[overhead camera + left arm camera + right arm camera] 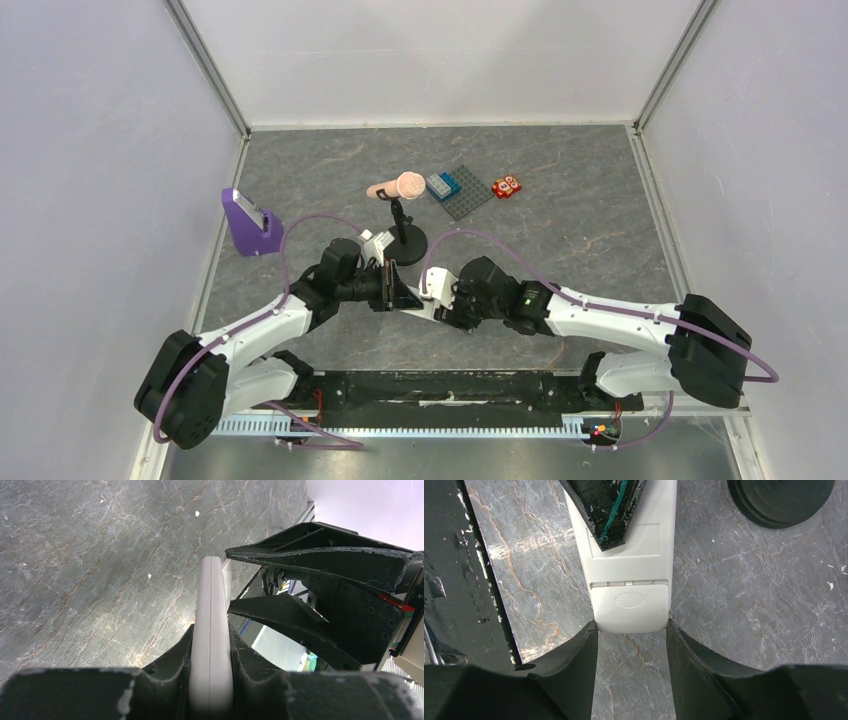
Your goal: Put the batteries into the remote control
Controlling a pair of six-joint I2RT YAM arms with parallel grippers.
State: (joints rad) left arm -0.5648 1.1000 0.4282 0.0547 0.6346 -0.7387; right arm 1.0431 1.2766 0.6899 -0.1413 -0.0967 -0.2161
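The white remote control is held off the table between my two grippers. My left gripper is shut on it, edge-on in the left wrist view, flat faces between the fingers. The right wrist view shows its back, with the ridged battery cover in place. My right gripper pinches the corners of that cover end with only its fingertips. A left finger lies across the remote farther up. In the top view the left gripper and right gripper meet mid-table. No battery is in view.
A black stand carrying a pink cylinder rises just behind the grippers; its base shows in the right wrist view. A grey baseplate with a blue brick and a red dotted block lie farther back. A purple block stands left.
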